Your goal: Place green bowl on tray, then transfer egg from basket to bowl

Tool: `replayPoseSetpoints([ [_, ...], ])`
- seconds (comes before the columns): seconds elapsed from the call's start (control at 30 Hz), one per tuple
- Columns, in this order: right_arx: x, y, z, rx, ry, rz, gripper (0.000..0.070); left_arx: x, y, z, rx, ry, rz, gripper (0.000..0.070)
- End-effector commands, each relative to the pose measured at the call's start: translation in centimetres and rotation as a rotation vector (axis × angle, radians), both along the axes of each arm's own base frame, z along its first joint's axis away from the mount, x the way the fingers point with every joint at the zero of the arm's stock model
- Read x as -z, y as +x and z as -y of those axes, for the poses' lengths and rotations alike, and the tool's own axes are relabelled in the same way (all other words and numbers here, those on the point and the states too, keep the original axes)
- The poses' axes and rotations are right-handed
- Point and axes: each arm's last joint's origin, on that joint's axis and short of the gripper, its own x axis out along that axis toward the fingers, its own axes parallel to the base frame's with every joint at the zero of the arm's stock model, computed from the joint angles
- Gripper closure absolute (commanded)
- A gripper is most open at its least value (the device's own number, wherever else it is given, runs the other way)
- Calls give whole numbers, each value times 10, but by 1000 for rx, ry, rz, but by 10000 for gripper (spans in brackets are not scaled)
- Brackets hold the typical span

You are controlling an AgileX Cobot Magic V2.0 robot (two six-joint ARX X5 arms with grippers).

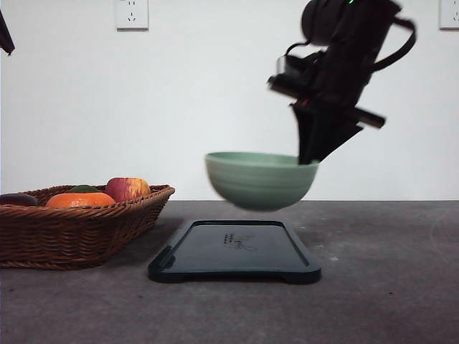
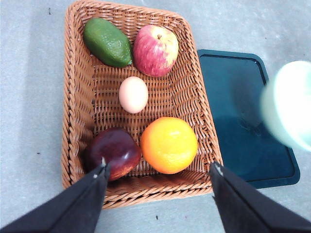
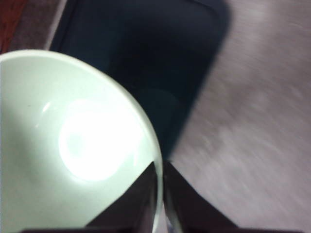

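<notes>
The right gripper [image 1: 310, 159] pinches the rim of the motion-blurred green bowl [image 1: 260, 179] above the tray [image 1: 234, 251] (left gripper [image 2: 158, 171] spread wide over the basket [image 2: 77, 121]).

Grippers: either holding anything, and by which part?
Right gripper pinches the pale sage-green ceramic bowl by its rim, above the black tray. Left gripper is open, holding nothing.

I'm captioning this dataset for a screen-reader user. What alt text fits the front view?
The right gripper holds a pale green bowl by its rim in the air above a dark rectangular tray on a grey table. At the left sits a wicker basket with an apple and an orange showing above its rim.
</notes>
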Motion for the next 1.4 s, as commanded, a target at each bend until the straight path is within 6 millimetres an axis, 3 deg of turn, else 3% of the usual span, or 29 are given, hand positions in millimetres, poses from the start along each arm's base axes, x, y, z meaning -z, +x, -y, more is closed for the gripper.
replayPoseSetpoints([
  [0.0, 6, 7, -9, 6, 5, -7, 700, -7, 1, 0, 0, -9, 23, 275],
  [0.2, 23, 21, -25, -11, -8, -36, 700, -6, 0, 0, 0, -9, 19, 275],
  [0.5, 28, 30, -30, -7, 1, -21, 696, -6, 0, 0, 0, -9, 19, 275],
  [0.57, 28, 30, -30, -7, 0, -21, 660, -6, 0, 0, 0, -9, 18, 275],
  [0.67, 29, 29, -30, -7, -1, -25, 537, -6, 0, 0, 0, -9, 18, 275],
  [0.77, 28, 29, -30, -7, -1, -24, 517, -6, 0, 0, 0, -8, 16, 275],
  [0.9, 17, 28, -27, -1, 7, -6, 517, -7, 0, 0, 0, -9, 19, 275],
  [1.2, -35, 5, -11, 47, -61, 150, 517, -7, 1, 0, 0, -10, 25, 275],
  [1.37, -32, -14, -1, 59, -17, 255, 517, -7, 1, 0, 0, -9, 23, 275],
])
